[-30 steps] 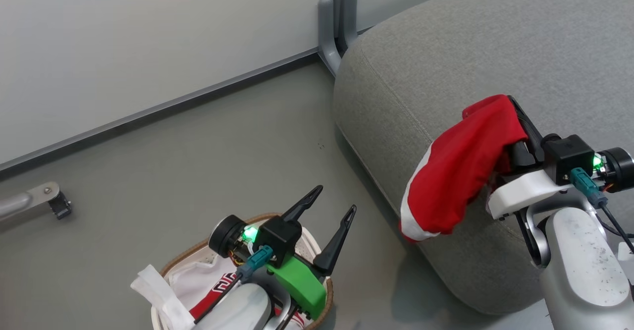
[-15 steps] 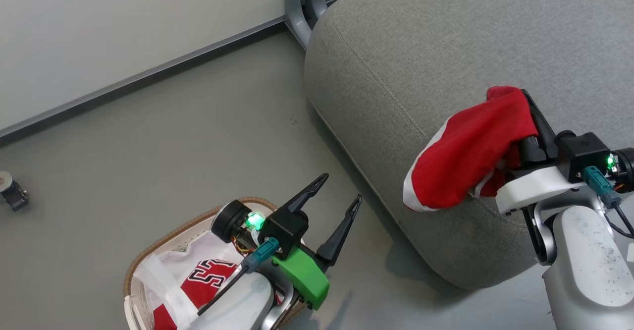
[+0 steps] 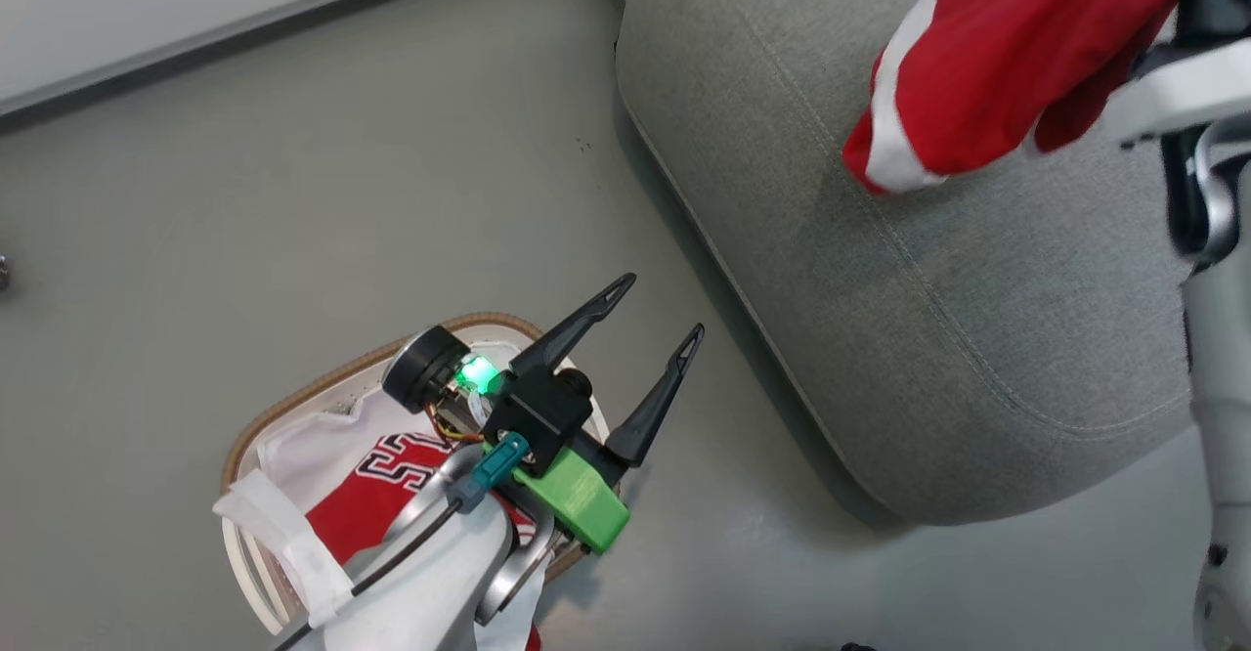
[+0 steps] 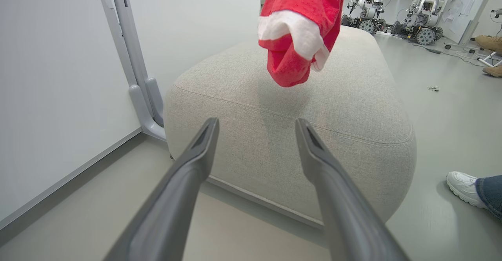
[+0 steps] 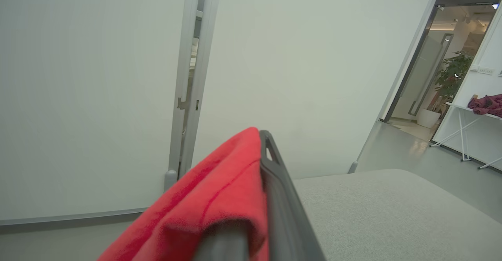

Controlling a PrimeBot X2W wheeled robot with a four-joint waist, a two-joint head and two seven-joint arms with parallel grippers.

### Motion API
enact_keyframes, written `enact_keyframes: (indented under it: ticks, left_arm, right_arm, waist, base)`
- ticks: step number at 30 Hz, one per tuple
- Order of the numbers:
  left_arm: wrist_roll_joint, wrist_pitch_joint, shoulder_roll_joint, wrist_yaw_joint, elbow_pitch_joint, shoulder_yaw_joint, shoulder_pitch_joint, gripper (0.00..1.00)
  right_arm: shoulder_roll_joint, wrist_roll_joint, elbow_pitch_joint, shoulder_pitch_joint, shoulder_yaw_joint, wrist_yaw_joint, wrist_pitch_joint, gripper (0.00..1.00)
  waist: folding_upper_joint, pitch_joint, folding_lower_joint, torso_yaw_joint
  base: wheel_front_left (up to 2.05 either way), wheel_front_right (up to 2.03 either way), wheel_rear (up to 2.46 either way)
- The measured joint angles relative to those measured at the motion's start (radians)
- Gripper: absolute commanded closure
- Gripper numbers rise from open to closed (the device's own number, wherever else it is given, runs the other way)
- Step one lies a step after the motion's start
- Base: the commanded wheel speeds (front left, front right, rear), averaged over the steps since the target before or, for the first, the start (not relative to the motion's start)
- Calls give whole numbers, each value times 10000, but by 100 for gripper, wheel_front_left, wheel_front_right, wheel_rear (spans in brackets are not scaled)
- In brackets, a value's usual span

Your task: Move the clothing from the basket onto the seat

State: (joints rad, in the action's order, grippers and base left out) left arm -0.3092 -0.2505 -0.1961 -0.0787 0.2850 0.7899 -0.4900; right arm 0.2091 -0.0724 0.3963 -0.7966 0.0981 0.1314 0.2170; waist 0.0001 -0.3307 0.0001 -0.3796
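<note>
Right wrist view: right gripper clenched on the plain red garment — cloth draped over one finger, above the seat; left gripper spread wide, empty.

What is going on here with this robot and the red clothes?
The robot's right gripper has its fingers shut on a plain red garment with a white-striped hem, which hangs above the grey fabric seat cushion, not yet laid down. The left gripper is open and empty above the small white plastic basket with the brown woven rim, where a red-and-white numbered jersey lies.
</note>
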Motion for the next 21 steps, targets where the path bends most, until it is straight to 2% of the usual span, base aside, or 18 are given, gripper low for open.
enact_keyframes:
  ticks: [2,8,14,16,21]
  left_arm:
    - [82,92,-127,46,-278,-8,-129,0]
    - [395,546,-548,196,-1279,-31,-477,0]
    - [499,771,-740,431,-2021,-117,-581,0]
    - [566,832,-811,449,-2266,-79,-623,0]
    - [665,880,-834,451,-2512,33,-785,0]
  right_arm:
    - [209,-408,198,-737,111,0,-263,100]
    - [1406,-1028,698,-3122,842,-2,-1363,100]
    - [2215,-460,1248,-4539,1476,-2,-1883,100]
    - [2550,104,1705,-4777,1900,0,-1931,100]
    - [2761,746,2725,-4835,3051,0,-1580,100]
  waist:
    - [0,-251,0,76]
    - [0,-1275,1,436]
    - [0,-2223,1,896]
    - [0,-2682,2,1136]
    - [0,-3347,1,1590]
  base:
    - [0,0,0]
    - [0,0,0]
    - [0,0,0]
    - [0,0,0]
    - [0,0,0]
